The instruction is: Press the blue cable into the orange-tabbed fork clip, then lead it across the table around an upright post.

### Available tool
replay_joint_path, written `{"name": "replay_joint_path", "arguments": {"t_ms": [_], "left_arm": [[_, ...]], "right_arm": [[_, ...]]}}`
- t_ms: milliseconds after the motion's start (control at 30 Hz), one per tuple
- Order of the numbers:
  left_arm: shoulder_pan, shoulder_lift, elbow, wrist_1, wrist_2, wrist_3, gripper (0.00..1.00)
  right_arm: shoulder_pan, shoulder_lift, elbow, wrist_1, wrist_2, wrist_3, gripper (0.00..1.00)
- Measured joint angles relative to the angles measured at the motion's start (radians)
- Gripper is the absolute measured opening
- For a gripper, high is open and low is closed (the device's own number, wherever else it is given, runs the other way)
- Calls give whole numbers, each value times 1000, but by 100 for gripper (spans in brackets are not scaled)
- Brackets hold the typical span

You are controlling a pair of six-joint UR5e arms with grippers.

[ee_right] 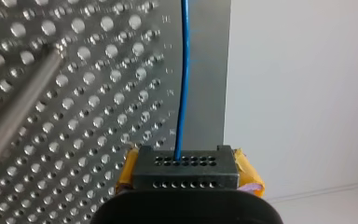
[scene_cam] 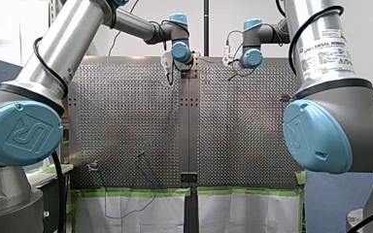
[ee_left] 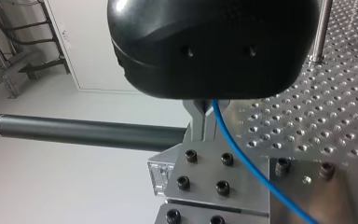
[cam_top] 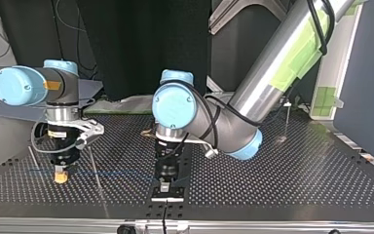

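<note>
The blue cable (ee_left: 242, 154) is thin and runs taut between both grippers, seen as a faint line (cam_top: 117, 172) in the top view. My left gripper (ee_left: 204, 112), black with metal fingers, is shut on it just above a metal block (ee_left: 205, 172) at the table's edge. That gripper (cam_top: 165, 185) sits at the top view's middle. My right gripper (ee_right: 182, 156) has yellow pads and is shut on the cable (ee_right: 182, 84), which leads straight ahead of it. It hangs low (cam_top: 61, 176) at the top view's left. I cannot make out an orange-tabbed clip for certain.
One upright post (ee_left: 323, 28) stands beyond my left gripper, and another post (ee_right: 14, 112) rises beside my right gripper. A thin post (cam_top: 287, 122) stands at the top view's right. A small fixture (scene_cam: 93, 166) and a dark cable (scene_cam: 145, 170) lie near the front view's near edge.
</note>
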Motion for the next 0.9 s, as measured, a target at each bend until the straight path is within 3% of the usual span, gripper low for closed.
{"name": "replay_joint_path", "arguments": {"t_ms": [400,700,900], "left_arm": [[-23,-12,14,-9,6,-4,0],[-51,-86,87,-77,9,-14,0],[-63,-138,145,-100,20,-26,0]], "right_arm": [[-39,-3,1,6,0,-1,0],[-67,-3,2,27,0,-23,0],[-89,-2,2,30,0,-25,0]]}}
